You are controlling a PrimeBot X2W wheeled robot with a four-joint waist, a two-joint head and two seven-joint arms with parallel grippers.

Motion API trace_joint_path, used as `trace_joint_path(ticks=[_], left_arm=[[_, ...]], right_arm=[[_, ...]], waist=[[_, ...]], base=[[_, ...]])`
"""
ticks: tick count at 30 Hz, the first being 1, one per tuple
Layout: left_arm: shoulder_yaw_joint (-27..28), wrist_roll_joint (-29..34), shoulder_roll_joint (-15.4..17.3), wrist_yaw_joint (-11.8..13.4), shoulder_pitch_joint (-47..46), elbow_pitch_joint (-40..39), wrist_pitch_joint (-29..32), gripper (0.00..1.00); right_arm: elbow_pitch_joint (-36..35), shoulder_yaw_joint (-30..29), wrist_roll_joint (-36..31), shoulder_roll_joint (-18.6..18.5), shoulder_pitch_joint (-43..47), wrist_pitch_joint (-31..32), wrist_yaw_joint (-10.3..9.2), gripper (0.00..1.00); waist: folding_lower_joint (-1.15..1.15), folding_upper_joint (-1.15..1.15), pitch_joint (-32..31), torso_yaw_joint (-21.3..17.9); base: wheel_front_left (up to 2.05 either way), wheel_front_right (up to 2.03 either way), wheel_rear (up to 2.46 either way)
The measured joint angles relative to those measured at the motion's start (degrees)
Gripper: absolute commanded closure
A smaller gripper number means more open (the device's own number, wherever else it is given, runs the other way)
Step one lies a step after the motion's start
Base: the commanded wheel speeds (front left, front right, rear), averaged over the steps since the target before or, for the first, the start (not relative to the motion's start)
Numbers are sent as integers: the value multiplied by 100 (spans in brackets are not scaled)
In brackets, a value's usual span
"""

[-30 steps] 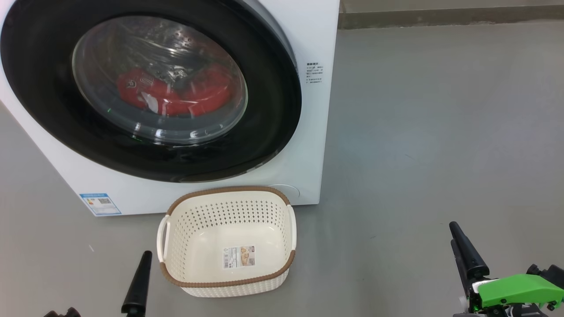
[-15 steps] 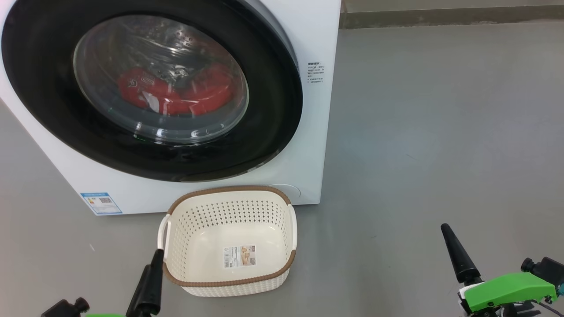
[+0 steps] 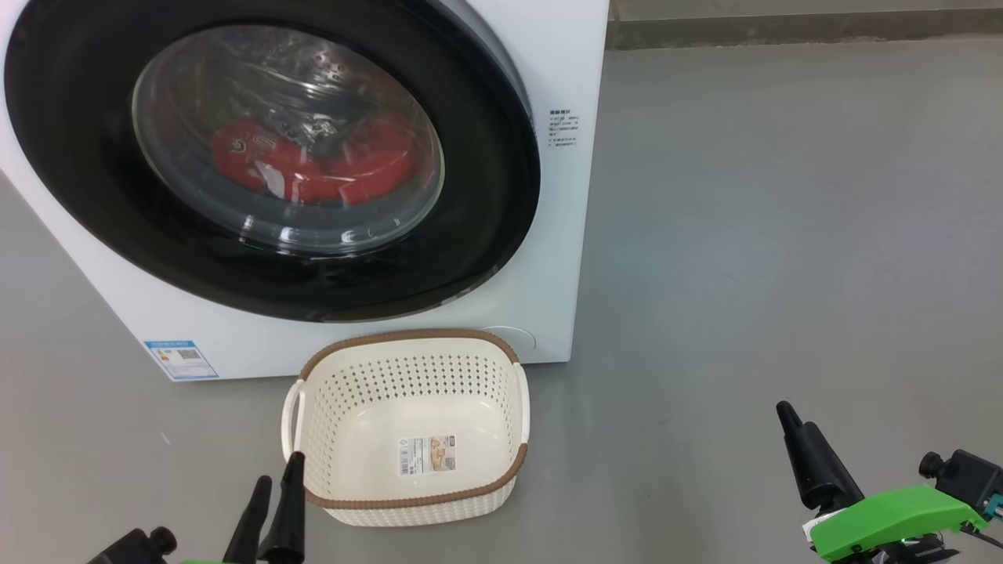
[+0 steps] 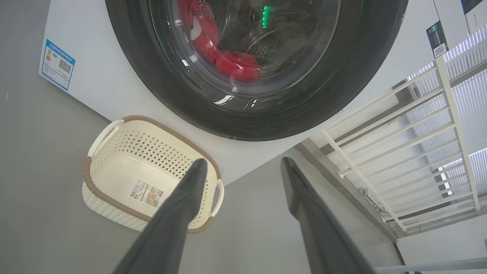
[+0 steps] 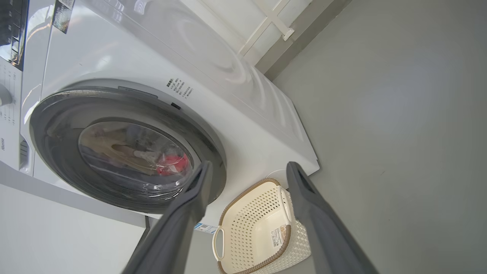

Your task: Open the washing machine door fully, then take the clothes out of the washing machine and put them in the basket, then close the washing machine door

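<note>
Head view: door [image 3: 486, 196] is slightly ajar, its edge off the washer's front, so I'd say step one isn't finished. The clothes [image 3: 313, 164] are a red heap low in the drum, behind the glass.
Basket [image 3: 407, 338]: empty, on the floor right against the washer's front, under the door's lower right edge.
Left tool [image 3: 280, 470]: fingers spread, nothing in them. It's low at the basket's near left corner, and one fingertip looks just beside the rim; can't tell if it touches.
Right tool [image 3: 793, 419]: wide open too, empty, out over bare floor well apart from everything.
Risk, basket: a light plastic tub on a smooth floor. If the left tool comes up from there, my guess is it clips the corner and the tub skates off.
Risk, door: the black rim is glossy and curved, and I can't make out a handle. Fingers could slide off, or tap the glass.
Risk, swing: the basket sits so near the door's lower edge that an arm following the door round might catch it.
Risk, clothes: loose fabric could snag on the opening or drop beside the basket.
Floor [image 3: 744, 235]: plain grey, smooth, faint scuffs.
Room: a darker strip [image 3: 783, 27] runs along the far wall's base, and the left wrist view shows a white slatted rack [image 4: 399, 144] past the washer.
</note>
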Motion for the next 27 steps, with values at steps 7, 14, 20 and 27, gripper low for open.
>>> trace_joint_path(ticks=[7,14,20,27], left_arm=[[-132,609,55,126,5,-75,-130,0],[-234,1100,94,226,14,-149,-244,0],[-326,1527,125,299,19,-210,-345,0],[-408,2024,137,379,34,-272,-454,0]], right_arm=[[2,73,-474,-37,0,-152,0,0],[2,134,-869,-75,0,-258,0,0],[-1,194,-1193,-122,0,-349,0,0],[-3,265,-1575,-155,0,-459,0,0]], waist=[[0,0,-2,3],[0,0,2,10],[0,0,10,16],[0,0,32,21]], base=[[0,0,0],[0,0,0],[0,0,0],[0,0,0]])
